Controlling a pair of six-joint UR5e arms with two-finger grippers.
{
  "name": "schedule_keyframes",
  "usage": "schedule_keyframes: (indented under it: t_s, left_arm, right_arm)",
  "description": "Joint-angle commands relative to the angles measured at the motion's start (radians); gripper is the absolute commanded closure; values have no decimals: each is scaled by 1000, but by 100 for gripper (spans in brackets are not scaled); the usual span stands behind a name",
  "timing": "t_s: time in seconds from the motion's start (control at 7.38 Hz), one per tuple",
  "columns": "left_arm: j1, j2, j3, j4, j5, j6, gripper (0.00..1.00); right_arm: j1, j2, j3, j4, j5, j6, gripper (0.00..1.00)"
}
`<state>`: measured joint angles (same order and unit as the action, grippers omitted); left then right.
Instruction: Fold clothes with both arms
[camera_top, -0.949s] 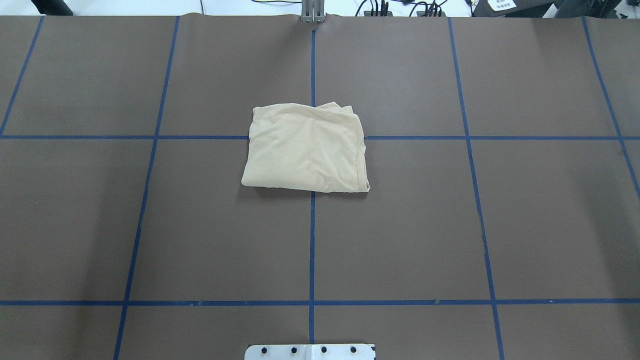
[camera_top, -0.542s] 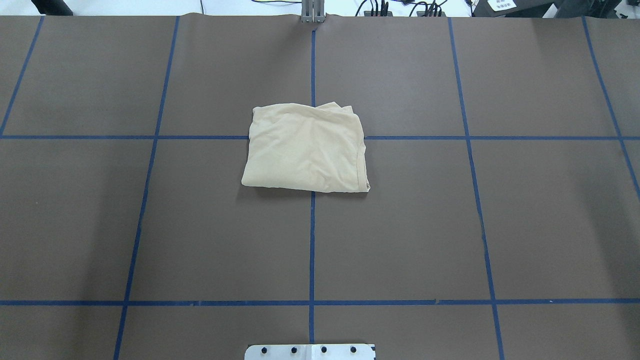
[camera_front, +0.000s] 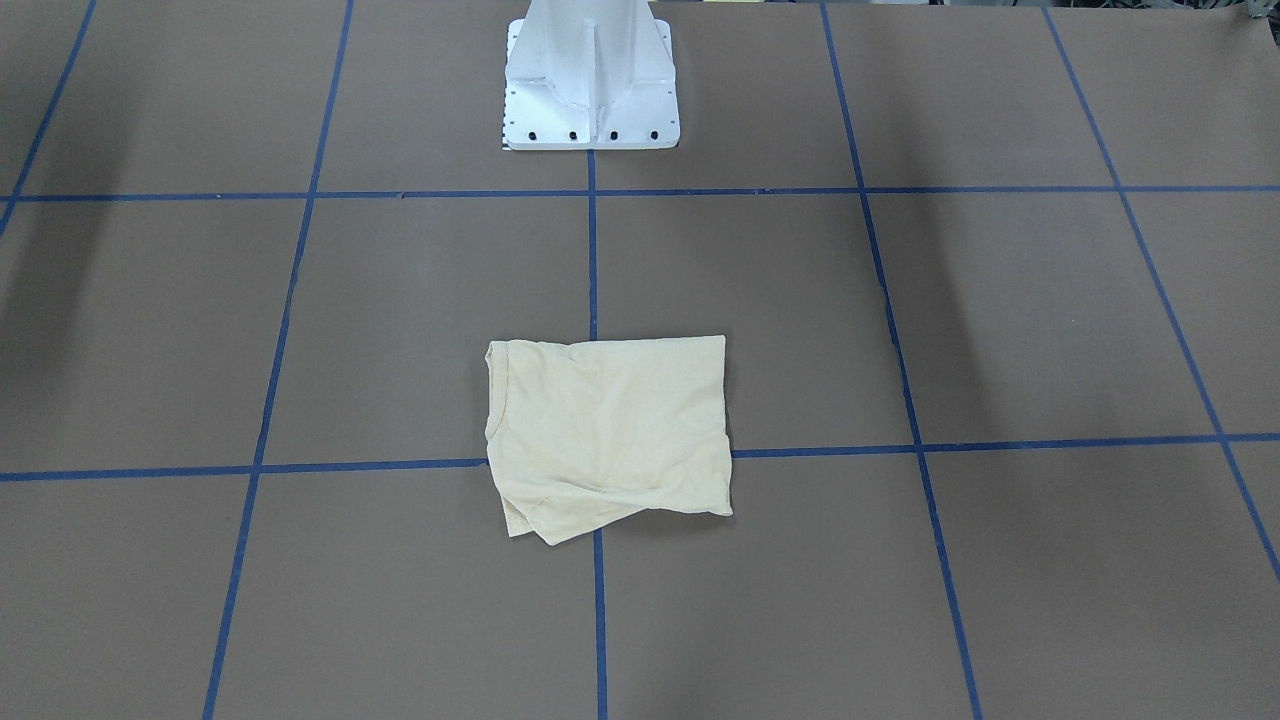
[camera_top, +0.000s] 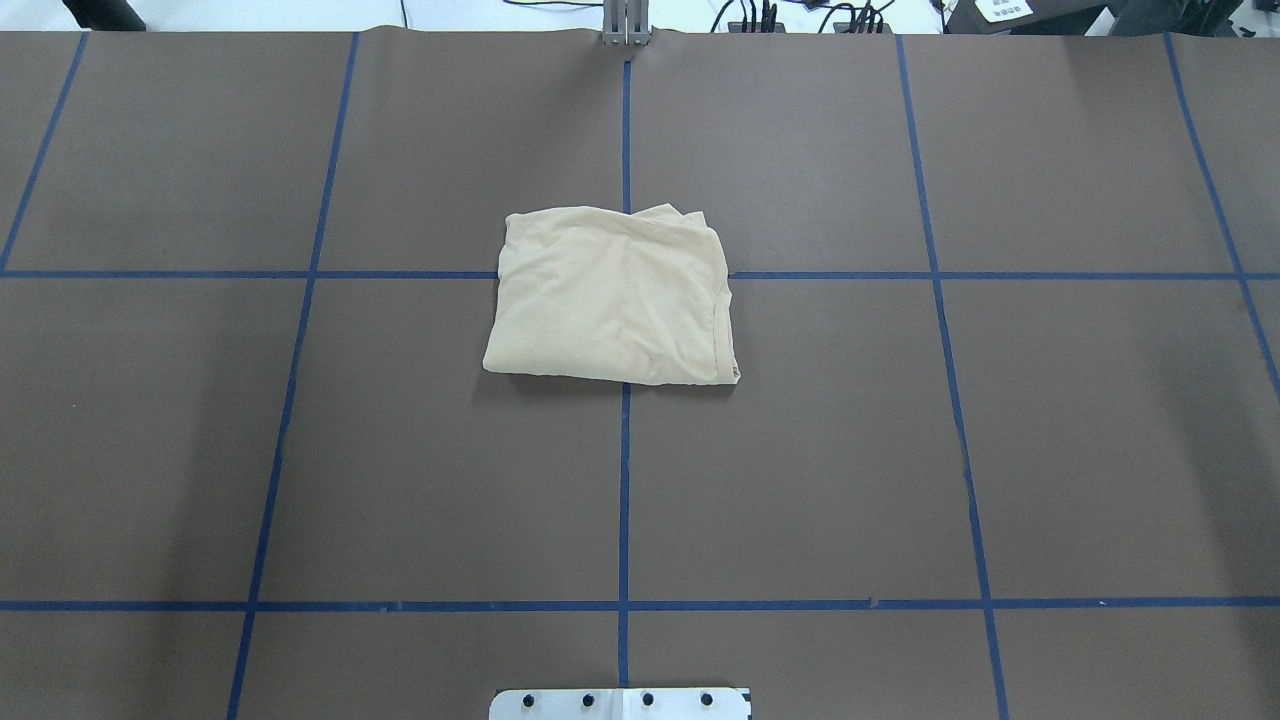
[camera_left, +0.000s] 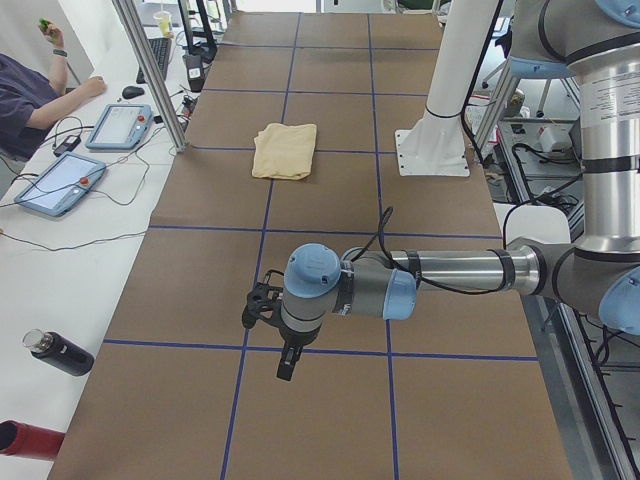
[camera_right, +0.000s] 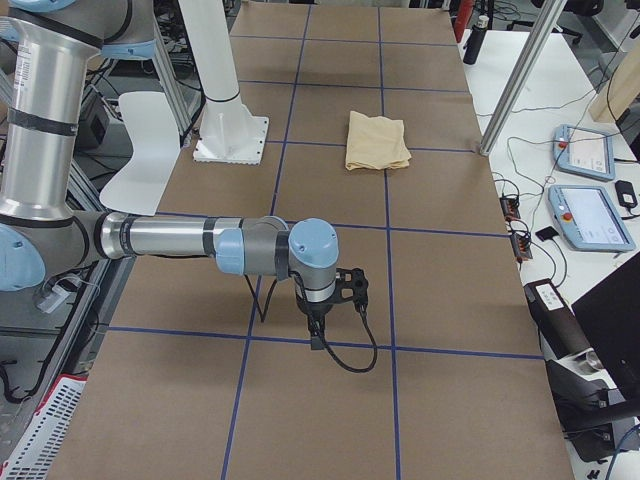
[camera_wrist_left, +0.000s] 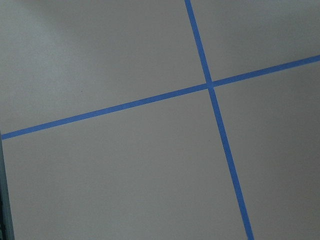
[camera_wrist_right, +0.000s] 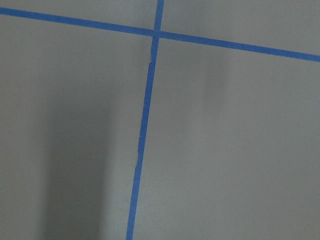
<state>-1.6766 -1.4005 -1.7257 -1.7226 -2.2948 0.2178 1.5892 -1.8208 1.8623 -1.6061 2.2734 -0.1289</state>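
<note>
The clothes (camera_top: 612, 295) lie as one pale cream shirt folded into a compact rectangle near the table's middle, also seen in the front view (camera_front: 608, 435). No print shows on it. Neither arm enters the overhead or front view. In the left side view my left gripper (camera_left: 285, 365) points down over the table's left end, far from the clothes (camera_left: 285, 150). In the right side view my right gripper (camera_right: 318, 335) hangs over the right end, equally far from the clothes (camera_right: 377, 141). I cannot tell whether either gripper is open or shut. Both wrist views show only bare table and blue tape.
The brown table (camera_top: 900, 450) carries a grid of blue tape lines. The white pedestal base (camera_front: 590, 90) stands at the robot's side. A person (camera_left: 30, 95) sits by control tablets (camera_left: 60, 185) along the far edge, with a dark bottle (camera_left: 60, 352) nearby.
</note>
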Motion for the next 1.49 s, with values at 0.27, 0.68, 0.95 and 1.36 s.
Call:
schedule_keyframes:
  t_s: [0.27,0.68,0.95,1.36]
  left_arm:
    - [0,0,0,0,0,0,0]
    - [0,-2,0,-2,0,0,0]
    - [0,-2,0,-2,0,0,0]
    - [0,-2,0,0,0,0,0]
  right_arm:
    - [0,0,0,5,0,0,0]
    - [0,-8,0,6,0,0,0]
    - [0,-11,0,20,0,0,0]
    - [0,-20,0,23,0,0,0]
